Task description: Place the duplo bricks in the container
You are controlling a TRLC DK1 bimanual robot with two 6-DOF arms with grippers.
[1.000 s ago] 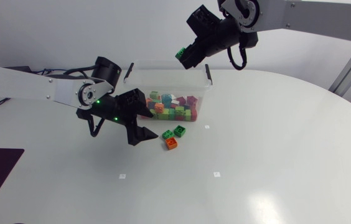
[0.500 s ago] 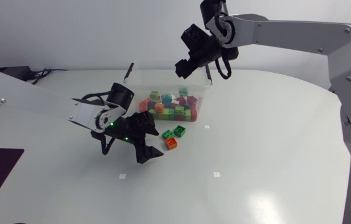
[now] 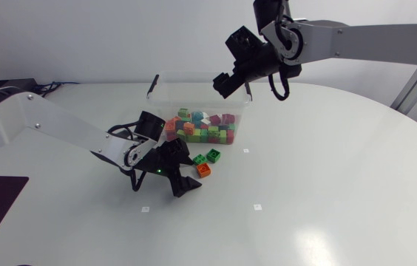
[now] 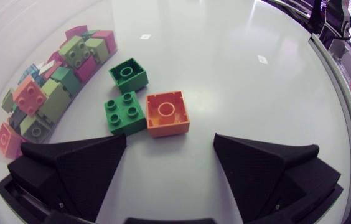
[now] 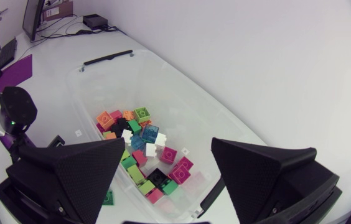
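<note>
Left claw: the left gripper (image 3: pixel 187 176) (image 4: pixel 170 140) is low over the table (image 3: pixel 304 192), fingers spread wide, nothing between them.
Orange brick: the orange brick (image 3: pixel 204 171) (image 4: pixel 167 113) lies on the table just ahead of the gap between the left fingers, nearer the left finger than the right one. It is hollow side up and neither finger touches it.
Studded green: a green brick (image 4: pixel 125 113) sits stud side up, touching the orange one on the side towards the container, just ahead of the left finger's tip.
Hollow green: a second green brick (image 4: pixel 127 74) lies hollow side up, farther ahead of the claw, a little apart from the other two.
Container: the clear container (image 3: pixel 165 96) (image 5: pixel 119 93) stands ahead of the left claw and off to its left-finger side, past the three loose bricks.
Stored bricks: a heap of mixed bricks (image 3: pixel 205 127) (image 4: pixel 57 81) (image 5: pixel 144 149), pink, green, orange, blue and white, fills the end of the container nearest the left claw.
Right claw: the right gripper (image 3: pixel 223 81) (image 5: pixel 169 144) hangs above the container's right-hand end, fingers spread apart, holding nothing. The heap lies below it, in line with the gap between its fingers.
</note>
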